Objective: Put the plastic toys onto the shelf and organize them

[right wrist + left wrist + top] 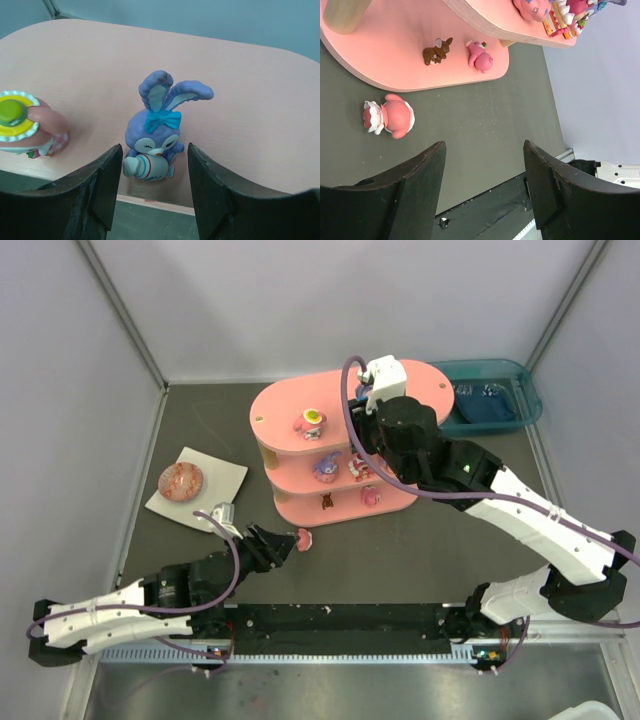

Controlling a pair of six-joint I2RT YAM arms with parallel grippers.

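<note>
top external view: the pink shelf [285, 410] stands at the middle of the frame, and the right arm [500, 495] reaches in from the lower right and hangs over its top tier. a yellow-capped figurine [313, 422] stands on the top tier, left of that arm. a purple figurine [325, 468] and a red-and-white figurine [358, 468] sit on the middle tier, and a brown figurine [327, 502] and a small pink figurine [370, 496] on the bottom tier. below the shelf in the frame, on the dark table [420, 550], a loose pink figurine [305, 538] rests just ahead of the left gripper [288, 542], whose fingers are spread. a speckled ball [181, 480] rests on a white plate [225, 478] at the left, and a teal bin [520, 380] sits at the upper right. left wrist view: the two dark fingers are wide apart and hold nothing. the loose pink figurine, with a white frill, rests on the table at the left of the frame, apart from both fingers and near the shelf's bottom tier, where the brown figurine and the small pink figurine stand. right wrist view: the right gripper [154, 150] straddles a blue bunny figurine [152, 135], which stands upright near the front edge of the top tier. a thin strip of shelf shows on each side of it, so the fingers are parted, not clamped. the yellow-capped figurine is at the left edge.
</note>
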